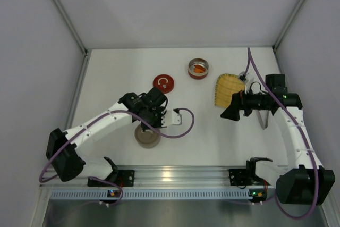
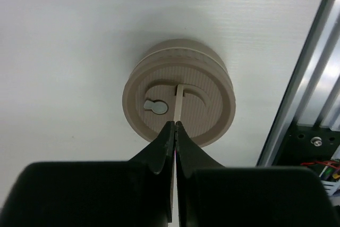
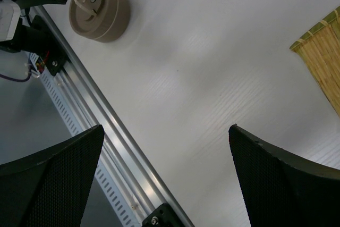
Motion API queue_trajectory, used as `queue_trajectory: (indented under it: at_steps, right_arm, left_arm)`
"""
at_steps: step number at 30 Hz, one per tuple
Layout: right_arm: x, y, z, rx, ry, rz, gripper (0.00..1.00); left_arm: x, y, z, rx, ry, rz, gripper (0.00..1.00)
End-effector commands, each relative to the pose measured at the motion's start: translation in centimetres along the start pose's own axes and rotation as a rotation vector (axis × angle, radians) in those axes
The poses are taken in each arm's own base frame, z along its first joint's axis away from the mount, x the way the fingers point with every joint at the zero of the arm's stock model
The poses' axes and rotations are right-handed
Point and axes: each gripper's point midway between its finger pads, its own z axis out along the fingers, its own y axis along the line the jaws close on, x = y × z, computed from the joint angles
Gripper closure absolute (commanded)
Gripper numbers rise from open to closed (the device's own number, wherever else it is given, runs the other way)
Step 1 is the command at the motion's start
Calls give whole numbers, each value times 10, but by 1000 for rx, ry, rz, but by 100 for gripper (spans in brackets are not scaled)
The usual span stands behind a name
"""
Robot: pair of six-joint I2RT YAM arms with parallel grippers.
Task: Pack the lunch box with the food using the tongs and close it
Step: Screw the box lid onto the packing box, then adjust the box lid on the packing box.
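**Left tool shut on nothing above the beige lid's handle; packing hardly begun**

Closest to us, the left tool (image 2: 174, 131) has its black fingers (image 2: 159, 150) pressed together. As far as we can tell, they hold nothing and are just above the thin upright handle (image 2: 179, 102) on top of the round beige tin (image 2: 207, 110). That tin sits lidded on the white table (image 2: 79, 35), just in from the aluminium rail (image 2: 303, 94) at the near edge. We take the next step to be lifting that lid, so this part of the lunch box is not yet open for filling.

Further back, the low red round tin (image 1: 197, 76) stands open with an orange piece (image 1: 198, 69) inside it. Its flat red lid (image 1: 163, 83) lies apart on the table, towards the left arm. We cannot make out the white-and-black or reddish pieces in any view.

On the right side, the slim silver-grey metal tongs (image 1: 264, 119) lie on the table beside the right arm, with nothing holding them. The right tool (image 3: 166, 130) hangs with its fingers spread wide and empty, near the yellow woven mat (image 1: 227, 90).

By our reading, one piece is in a tin. Taking up the tongs, moving the remaining food and closing both tins are all left to do.
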Motion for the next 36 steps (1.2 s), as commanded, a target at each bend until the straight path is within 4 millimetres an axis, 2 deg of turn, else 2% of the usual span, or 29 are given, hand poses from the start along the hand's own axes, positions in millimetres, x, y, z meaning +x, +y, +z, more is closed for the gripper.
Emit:
queue_trajectory:
  at_steps: [1, 7, 15, 23, 25, 30, 31, 32, 33, 34, 35, 36]
  right_arm:
    - [-12, 4, -6, -8, -50, -50, 1]
    - [-10, 3, -5, -5, -49, -47, 1]
    - [-11, 3, -5, -2, -54, -50, 1]
    - [-9, 1, -4, -3, -47, -44, 1]
    - [-9, 0, -3, -5, -46, -43, 0]
    - [-10, 0, -4, -5, -47, -45, 1]
    - [-10, 0, -4, -2, -46, -43, 1]
    - [-11, 0, -4, -1, -47, -44, 1]
    - [-11, -1, -3, 0, -45, -43, 1]
    - [-11, -1, -4, 0, -46, -43, 1]
    - [-12, -2, -3, 1, -46, -43, 1]
    - [-12, -2, -3, 0, -47, -41, 1]
  left_arm:
    - [-6, 24, -2, -138, -28, -14, 98]
    - [17, 34, 12, -149, 89, 16, 88]
    - [31, 24, 30, -63, 147, 61, 84]
    - [36, -4, 20, 82, 150, 85, 65]
    - [36, -8, 13, 102, 149, 79, 57]
    - [21, -11, 2, 120, 98, 39, 50]
    - [12, -7, -3, 106, 73, 32, 49]
    - [5, -2, -2, 99, 50, 18, 34]
    - [1, 5, -4, 92, 33, -31, 30]
    - [-15, 21, -16, 59, -22, -52, 14]
    - [-21, 34, -21, 50, -52, -90, 12]
    - [-22, 60, -20, 51, -96, -209, 11]
